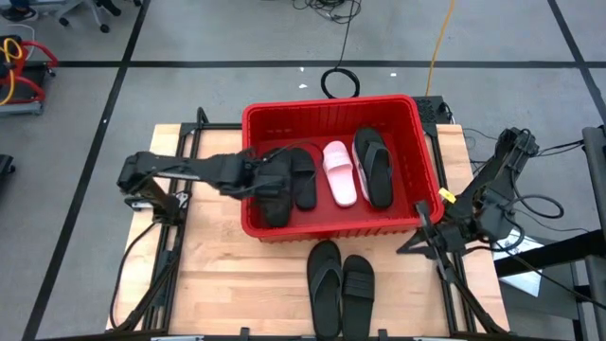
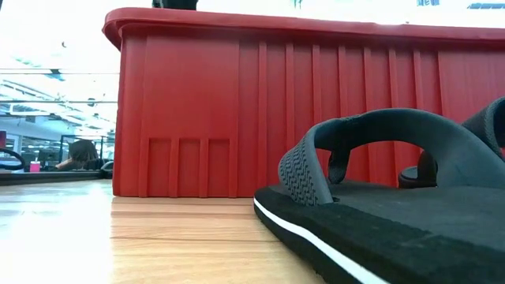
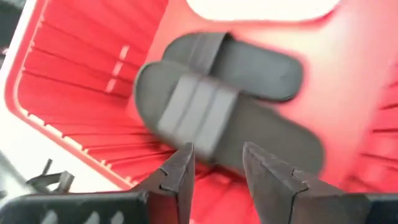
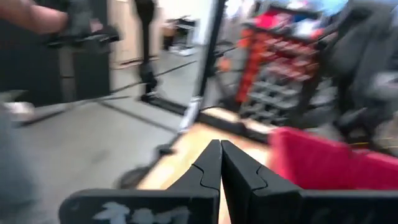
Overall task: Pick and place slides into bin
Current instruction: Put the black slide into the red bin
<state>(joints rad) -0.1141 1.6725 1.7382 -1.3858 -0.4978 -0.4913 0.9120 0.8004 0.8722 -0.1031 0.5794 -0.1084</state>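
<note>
Directly beneath the parted fingers of the left gripper (image 3: 216, 165), two black wide-strap slides (image 3: 217, 106) lie overlapped inside the bin (image 1: 331, 112); the remaining footwear (image 1: 339, 284) lies nearer the parked, closed right gripper (image 4: 220, 163).

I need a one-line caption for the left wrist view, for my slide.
Left hand, open, above two black slides lying in the red bin.

Two dark, jointed arms trail black cables — the left gripper (image 3: 216, 169) and right gripper (image 4: 220, 163) end in tapered, notched black fingers.
</note>
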